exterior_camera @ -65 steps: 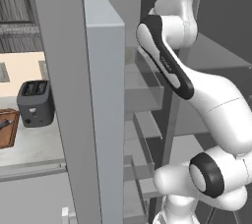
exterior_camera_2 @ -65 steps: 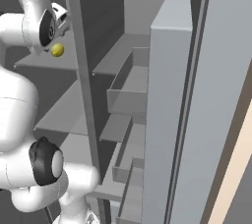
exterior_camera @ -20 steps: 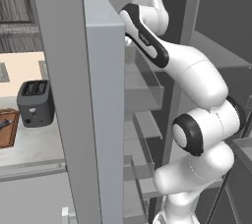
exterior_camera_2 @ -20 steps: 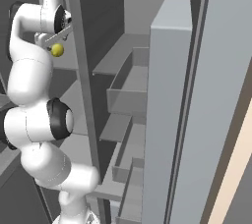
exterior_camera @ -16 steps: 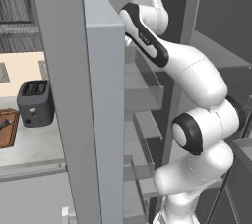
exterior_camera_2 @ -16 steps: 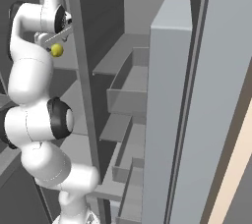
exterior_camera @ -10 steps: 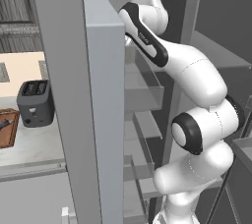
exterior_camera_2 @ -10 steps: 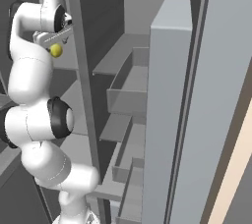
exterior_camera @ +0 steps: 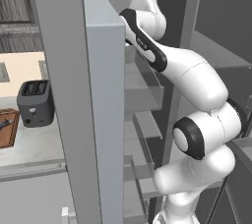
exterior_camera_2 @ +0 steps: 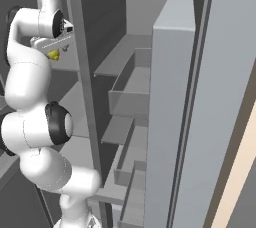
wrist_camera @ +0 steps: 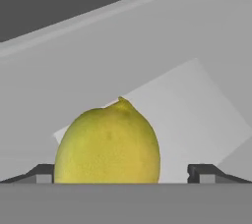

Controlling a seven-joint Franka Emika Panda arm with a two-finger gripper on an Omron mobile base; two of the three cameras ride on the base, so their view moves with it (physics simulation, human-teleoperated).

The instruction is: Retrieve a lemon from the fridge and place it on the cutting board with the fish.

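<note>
My gripper (wrist_camera: 120,174) is spread wide around the lemon (wrist_camera: 107,143) on the fridge (exterior_camera: 103,95) shelf, ready to close.

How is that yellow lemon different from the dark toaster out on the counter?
The lemon is bright yellow and rounded with a small nub; the toaster is dark grey and boxy with slots on top. The lemon sits on a grey shelf inside the fridge, between the open jaws; the toaster stands outside on the pale counter, untouched. Both rest on flat surfaces.
</note>
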